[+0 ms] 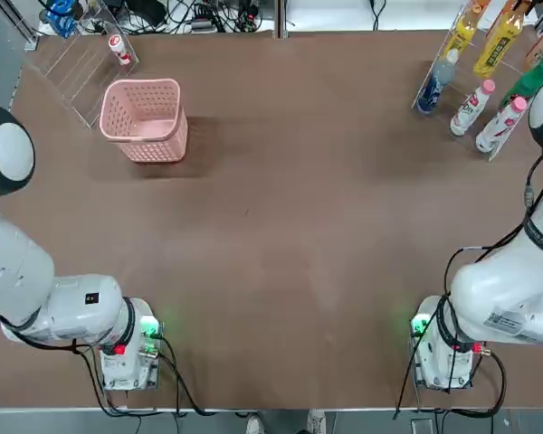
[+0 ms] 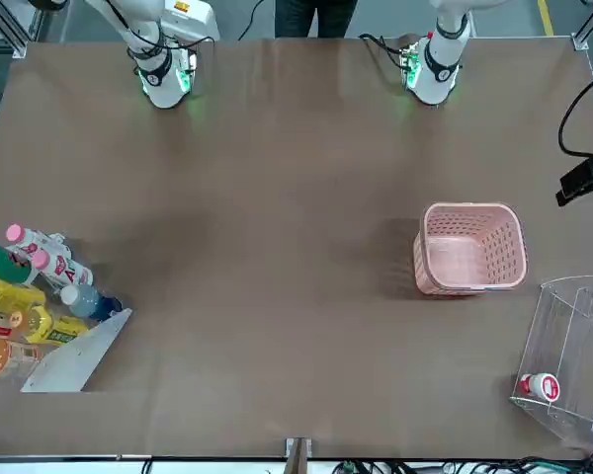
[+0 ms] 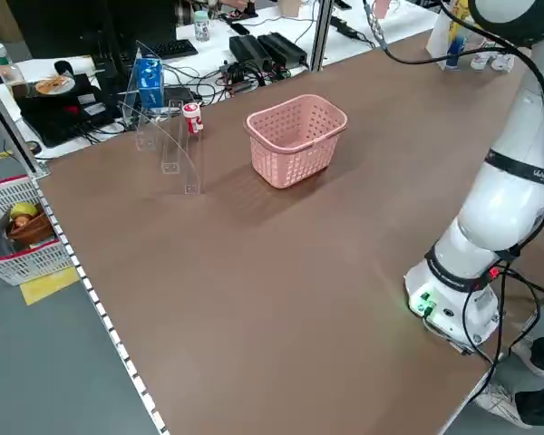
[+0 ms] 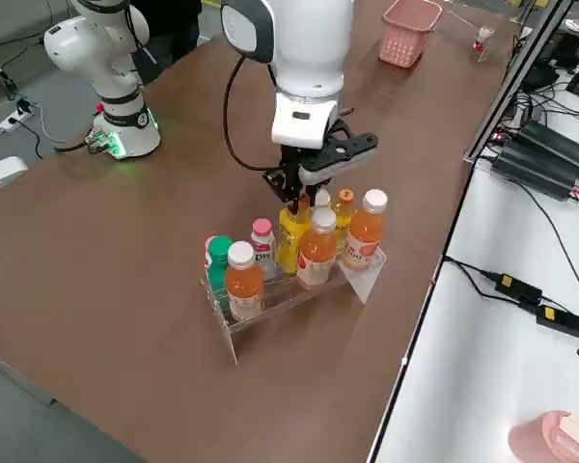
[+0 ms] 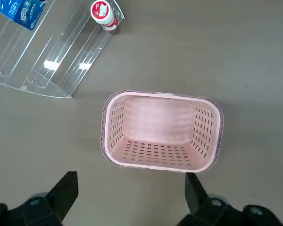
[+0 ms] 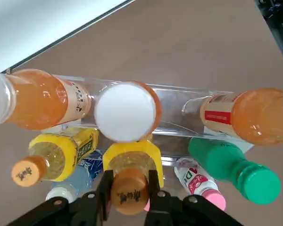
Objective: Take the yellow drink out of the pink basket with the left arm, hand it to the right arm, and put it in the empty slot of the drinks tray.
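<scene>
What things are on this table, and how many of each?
pink basket: one, pink, empty, table's far left
clear box: one, see-through, beside the basket
can: one, red-white, in the box
blue carton: one, at the box
drinks tray: one, clear, far right
orange bottles: three, tray
yellow drink: one, tray, held by its cap
other yellow bottle: one, tray
green bottle: one, tray
pink-capped white bottles: two, tray
blue bottle: one, tray
left arm's fingers: black, open above basket
right arm's fingers: black, gripping yellow drink

Drinks tray [image 1: 489, 63] cut off at the overhead picture's edge. Right gripper [image 4: 304, 198] holds the yellow drink [image 4: 291, 236] cap. Bottle labels illegible.
</scene>
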### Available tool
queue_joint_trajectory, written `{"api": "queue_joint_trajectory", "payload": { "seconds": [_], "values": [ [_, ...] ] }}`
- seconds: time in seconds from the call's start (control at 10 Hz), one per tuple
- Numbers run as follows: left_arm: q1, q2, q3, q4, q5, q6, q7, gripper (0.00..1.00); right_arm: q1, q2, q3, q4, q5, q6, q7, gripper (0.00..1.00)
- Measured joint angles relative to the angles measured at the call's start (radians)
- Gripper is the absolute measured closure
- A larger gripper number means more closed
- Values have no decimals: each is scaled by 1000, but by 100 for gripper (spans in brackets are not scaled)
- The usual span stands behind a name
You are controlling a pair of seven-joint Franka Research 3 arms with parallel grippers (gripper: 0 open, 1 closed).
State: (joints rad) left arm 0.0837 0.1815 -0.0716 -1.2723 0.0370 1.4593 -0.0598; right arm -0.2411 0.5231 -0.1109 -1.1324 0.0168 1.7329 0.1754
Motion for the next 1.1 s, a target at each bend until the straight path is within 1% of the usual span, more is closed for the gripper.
{"api": "queue_joint_trajectory", "payload": {
  "seconds": [0.4, 0.9, 1.1],
  "values": [
    [0, 1, 0, 0, 0, 0, 0, 0, -3, 38, -1, -12, 14, 13, 1, 66],
    [0, 1, 0, 0, 0, 0, 0, 0, -5, 39, -2, -18, 21, 15, 1, 66],
    [0, 1, 0, 0, 0, 0, 0, 0, -5, 40, -2, -38, 21, 35, 1, 66]
  ]
}}
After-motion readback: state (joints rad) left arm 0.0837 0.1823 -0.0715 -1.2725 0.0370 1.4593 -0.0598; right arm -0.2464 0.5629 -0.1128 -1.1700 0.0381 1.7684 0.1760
